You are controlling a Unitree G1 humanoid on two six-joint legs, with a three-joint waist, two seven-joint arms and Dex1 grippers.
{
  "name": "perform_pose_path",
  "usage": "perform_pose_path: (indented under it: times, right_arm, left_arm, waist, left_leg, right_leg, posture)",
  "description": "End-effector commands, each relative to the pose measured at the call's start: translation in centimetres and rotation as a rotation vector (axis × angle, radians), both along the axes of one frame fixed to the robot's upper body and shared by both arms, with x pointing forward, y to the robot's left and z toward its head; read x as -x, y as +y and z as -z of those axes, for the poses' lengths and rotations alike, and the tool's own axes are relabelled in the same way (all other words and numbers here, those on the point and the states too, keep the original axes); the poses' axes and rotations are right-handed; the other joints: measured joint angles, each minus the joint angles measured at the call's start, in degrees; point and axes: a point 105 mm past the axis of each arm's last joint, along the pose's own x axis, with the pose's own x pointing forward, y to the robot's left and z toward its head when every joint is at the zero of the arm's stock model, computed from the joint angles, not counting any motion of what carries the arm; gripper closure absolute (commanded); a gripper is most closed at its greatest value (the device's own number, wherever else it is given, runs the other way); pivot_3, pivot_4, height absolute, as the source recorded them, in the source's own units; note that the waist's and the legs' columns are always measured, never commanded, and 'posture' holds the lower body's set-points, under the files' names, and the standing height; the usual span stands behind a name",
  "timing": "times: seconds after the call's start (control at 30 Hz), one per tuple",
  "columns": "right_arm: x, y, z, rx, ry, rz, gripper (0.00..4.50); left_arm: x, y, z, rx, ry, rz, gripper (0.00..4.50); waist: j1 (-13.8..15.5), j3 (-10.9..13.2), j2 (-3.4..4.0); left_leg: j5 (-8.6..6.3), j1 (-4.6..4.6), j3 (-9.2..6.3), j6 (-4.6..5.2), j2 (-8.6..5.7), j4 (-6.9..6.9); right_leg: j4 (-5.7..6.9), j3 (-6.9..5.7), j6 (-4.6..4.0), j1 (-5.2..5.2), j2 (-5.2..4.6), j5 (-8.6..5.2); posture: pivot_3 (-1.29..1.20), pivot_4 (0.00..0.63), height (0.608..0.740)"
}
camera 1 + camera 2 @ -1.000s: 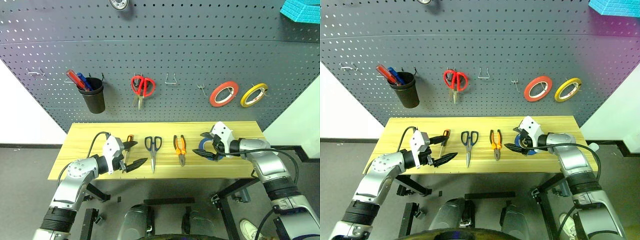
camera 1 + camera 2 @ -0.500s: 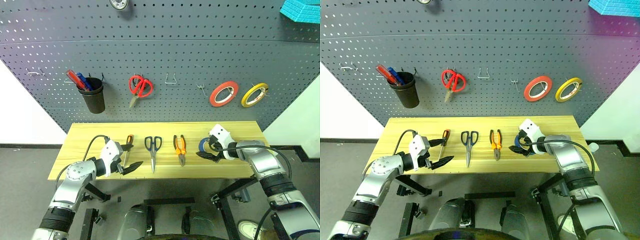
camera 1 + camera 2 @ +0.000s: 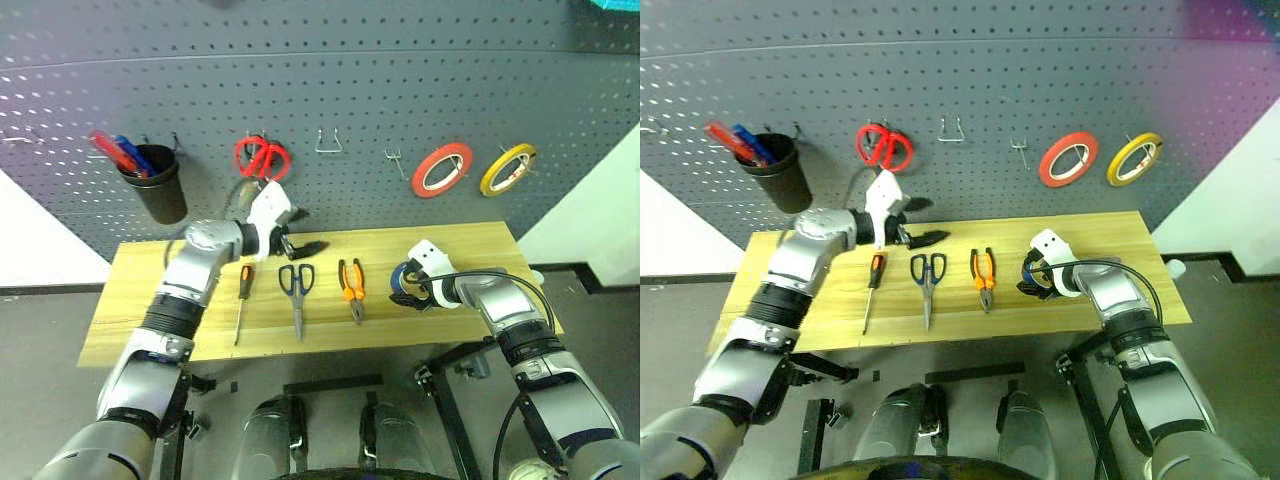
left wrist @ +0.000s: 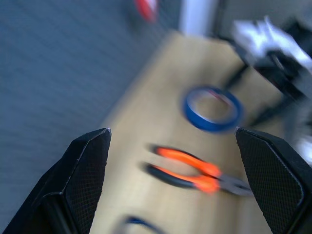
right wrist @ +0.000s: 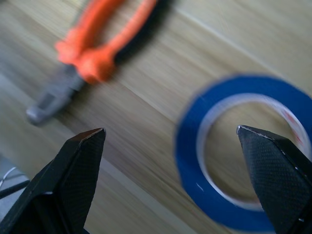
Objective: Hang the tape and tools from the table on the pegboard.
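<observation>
The table (image 3: pixel 470 240), a light wooden top with a yellowish grain on black legs, stands against the dark grey pegboard (image 3: pixel 400 90), with grey floor below and a white wall showing at both sides of the board. On the wood lie four things in a row: the screwdriver (image 3: pixel 241 300) with its orange-and-black handle toward the board, then the dark-handled scissors (image 3: pixel 296 292), then the pliers (image 3: pixel 352 289) with orange-and-black handles, and at the right end the blue tape roll (image 5: pixel 229 161), lying flat. On the board hang a black cup (image 3: pixel 160 187) with red and blue sticks in it, red scissors (image 3: pixel 262 157), a bare metal hook (image 3: pixel 329 142), a second small hook (image 3: pixel 396 160), a red tape roll (image 3: pixel 443 168) and a yellow tape roll (image 3: pixel 507 168). The left gripper (image 3: pixel 295 232) hovers above the back edge of the table, over the screwdriver and scissors and just below the red scissors, its two black fingers spread wide with nothing between them. The right gripper (image 3: pixel 1032 283) is down at the blue tape roll, its fingers also spread wide; in the right wrist view one fingertip sits over the far side of the ring and the other over bare wood near the pliers, and the roll lies on the table, not pinched.
</observation>
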Motion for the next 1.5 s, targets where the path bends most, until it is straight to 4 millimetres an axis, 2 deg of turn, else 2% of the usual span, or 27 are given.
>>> perform_pose_path:
  times: [0.03, 0.17, 0.37, 0.57, 0.8, 0.9, 1.17, 1.2, 1.23, 1.3, 1.4, 1.5]
  right_arm:
    - [-0.7, -0.7, -1.1, 0.002, -0.034, 0.029, 0.00]
    - [-0.8, -0.8, -1.0, 0.002, -0.031, 0.039, 0.00]
    - [-1.3, 0.1, -0.3, 0.009, -0.020, 0.026, 0.00]
    - [-2.1, 1.1, 0.8, 0.026, 0.026, 0.007, 0.00]
    - [-2.2, 2.1, 2.2, 0.100, 0.068, -0.062, 0.00]
    - [-1.8, 1.9, 3.1, 0.169, 0.100, -0.083, 0.58]
    - [-2.7, 0.8, 2.7, 0.230, 0.092, -0.043, 3.39]
    - [-2.9, 0.4, 2.5, 0.238, 0.085, -0.033, 3.73]
    - [-3.2, 0.1, 2.0, 0.231, 0.071, -0.026, 3.87]
    - [-3.8, 0.0, 0.7, 0.191, 0.023, -0.026, 3.87]
    - [-4.3, 0.7, -3.3, 0.036, -0.151, -0.089, 3.87]
    - [-2.1, 1.3, -8.1, -0.089, -0.344, -0.128, 3.87]
  left_arm:
    - [0.3, -0.7, -1.1, -0.032, -0.014, 0.069, 0.25]
    - [1.2, -1.2, 0.0, -0.086, 0.008, 0.121, 0.25]
    - [3.1, -1.0, 1.4, -0.172, 0.006, 0.219, 0.25]
    - [4.5, -1.5, 1.4, -0.179, -0.136, 0.309, 0.25]
    - [4.4, -0.8, 3.5, -0.240, -0.110, 0.274, 0.25]
    - [4.3, -0.6, 3.7, -0.239, -0.106, 0.258, 0.21]
    - [3.8, 0.1, 3.7, -0.230, -0.116, 0.219, 0.21]
    - [3.7, 0.3, 3.6, -0.226, -0.120, 0.213, 0.21]
    - [3.6, 0.5, 3.3, -0.209, -0.123, 0.205, 0.21]
    - [3.6, 0.8, 2.4, -0.156, -0.126, 0.198, 0.21]
    - [4.7, 1.5, 0.7, -0.063, -0.104, 0.249, 0.21]
    - [5.2, 2.9, -1.2, 0.041, -0.116, 0.254, 0.21]
  waist:
    - [-0.38, 0.59, 0.11]
    - [-0.77, 0.96, 0.17]
    - [-1.85, 1.43, 0.20]
    - [-1.94, 1.83, 0.33]
    - [-1.78, 2.26, 0.45]
    - [-1.81, 2.48, 0.40]
    - [-1.75, 2.50, 0.41]
    - [-1.77, 2.50, 0.41]
    - [-1.75, 2.49, 0.42]
    - [-1.66, 2.51, 0.43]
    - [-1.61, 2.52, 0.46]
    - [-1.48, 2.50, 0.49]
  left_leg:
    - [0.02, 0.03, 0.01, -0.03, 0.01, -0.02]
    - [0.13, 0.11, -0.05, -0.26, 0.06, 0.01]
    - [0.05, 0.11, -0.12, -0.17, 0.08, 0.13]
    - [-0.02, 0.09, -0.13, -0.04, 0.15, 0.32]
    - [-0.05, 0.06, -0.14, 0.00, 0.13, 0.53]
    - [-0.06, 0.08, -0.15, 0.00, 0.14, 0.53]
    - [-0.03, 0.10, -0.21, -0.11, 0.14, 0.54]
    - [0.01, 0.10, -0.21, -0.18, 0.14, 0.53]
    - [0.08, 0.10, -0.21, -0.30, 0.14, 0.53]
    - [0.06, 0.09, -0.21, -0.35, 0.13, 0.53]
    - [0.05, -0.03, -0.20, -0.40, 0.09, 0.53]
    - [0.09, -0.14, -0.17, -0.31, 0.08, 0.50]
  right_leg:
    - [0.02, 0.00, -0.01, -0.01, 0.00, -0.02]
    - [0.18, 0.01, -0.05, -0.01, 0.00, -0.01]
    - [0.21, 0.00, -0.25, -0.01, -0.11, 0.11]
    - [0.73, 0.03, -0.49, -0.22, -0.17, 0.02]
    - [0.75, 0.02, -0.54, -0.16, -0.21, -0.01]
    - [0.76, 0.02, -0.53, -0.16, -0.22, -0.01]
    - [0.79, -0.01, -0.53, -0.15, -0.29, 0.00]
    - [0.79, -0.01, -0.53, -0.14, -0.30, 0.00]
    - [0.79, -0.01, -0.53, -0.14, -0.31, 0.00]
    - [0.79, -0.02, -0.53, -0.14, -0.32, 0.00]
    - [0.78, -0.03, -0.39, -0.20, -0.38, 0.08]
    - [0.78, -0.04, -0.31, -0.30, -0.38, 0.10]
  posture:
    - [0.03, 0.206, 0.740]
    - [0.01, 0.203, 0.740]
    - [0.00, 0.208, 0.740]
    - [0.02, 0.220, 0.740]
    - [0.04, 0.229, 0.740]
    - [0.05, 0.229, 0.740]
    - [0.06, 0.222, 0.740]
    - [0.06, 0.219, 0.740]
    - [0.06, 0.211, 0.740]
    - [0.06, 0.201, 0.740]
    - [0.05, 0.176, 0.740]
    - [0.02, 0.153, 0.740]
